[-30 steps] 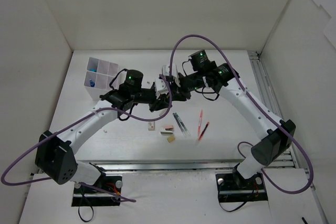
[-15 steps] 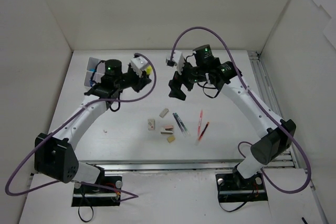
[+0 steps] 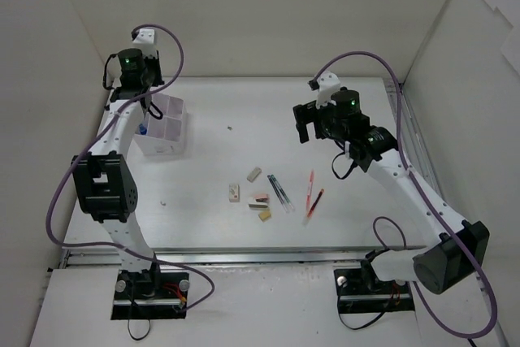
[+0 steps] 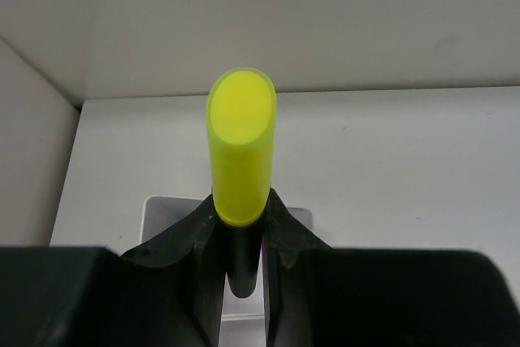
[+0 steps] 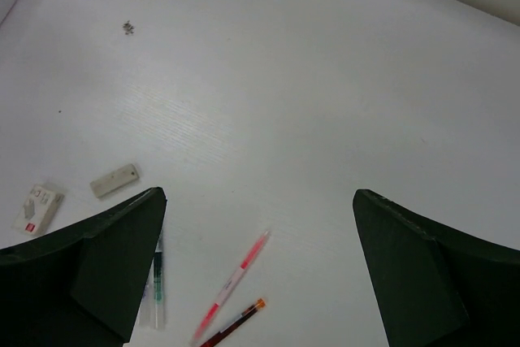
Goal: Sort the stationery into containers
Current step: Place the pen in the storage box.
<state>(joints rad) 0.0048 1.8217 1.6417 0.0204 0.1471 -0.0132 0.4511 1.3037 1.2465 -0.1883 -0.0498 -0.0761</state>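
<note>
The left hand [image 4: 240,229] is clenched on a smooth, cylindrical yellow highlighter [image 4: 240,144], poised over the thin-walled white grid box [image 3: 174,145]. The right hand [image 5: 258,201] gapes wide, grasping nothing. Well right of the box, four small blocky erasers [image 3: 254,173] and two thin red pens [image 3: 309,187] lie on the white surface [image 3: 211,111]. The darker pens [image 3: 280,192] beside them are two in number.

left arm [image 3: 114,129] and right arm [image 3: 406,178]: white links, black joints and bases, a green light [image 3: 127,61] at each wrist, a purple cable [image 3: 49,215] looping alongside. matte black wedge fingers [image 5: 114,258].
</note>
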